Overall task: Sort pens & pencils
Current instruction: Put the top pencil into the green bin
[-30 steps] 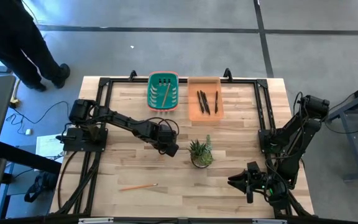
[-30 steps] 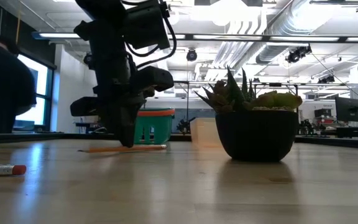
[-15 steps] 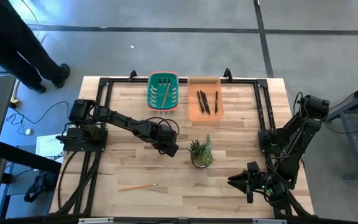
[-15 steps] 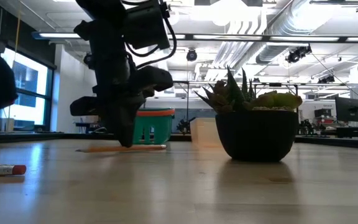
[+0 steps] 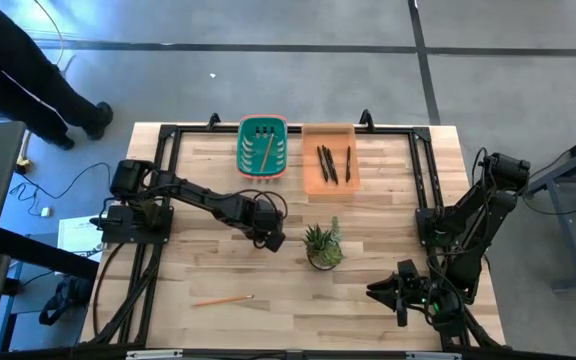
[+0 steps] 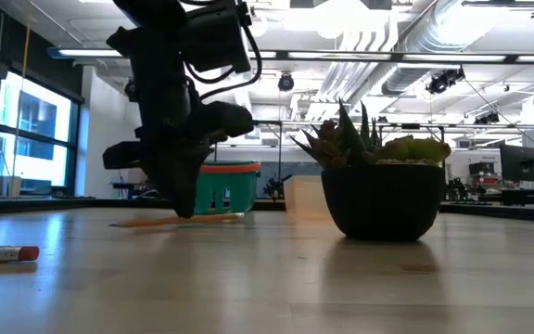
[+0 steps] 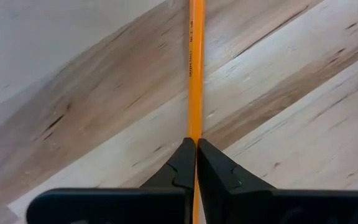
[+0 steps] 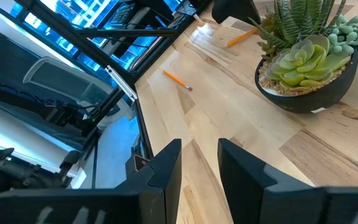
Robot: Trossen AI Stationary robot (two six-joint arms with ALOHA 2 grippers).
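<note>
Fingers (image 7: 185,168) of your left gripper (image 5: 271,238) are pinched on a slim orange pencil (image 7: 195,68), a smooth painted stick running straight ahead of the tips, low over the pale, grained wooden tabletop (image 5: 368,215). Just beside those fingers sits a round dark pot of spiky succulents (image 5: 322,245). Beyond them stand two containers: a teal slotted basket (image 5: 263,146) with one pencil (image 5: 266,150) lying in it, and an orange tray (image 5: 329,157) holding three black pens (image 5: 328,163). Another pencil (image 5: 222,299) lies loose on the tabletop, well to the near side of the left fingers. Your right gripper (image 5: 400,292) waits at the tabletop's near right corner, its flat dark fingers (image 8: 160,180) spread and holding nothing.
</note>
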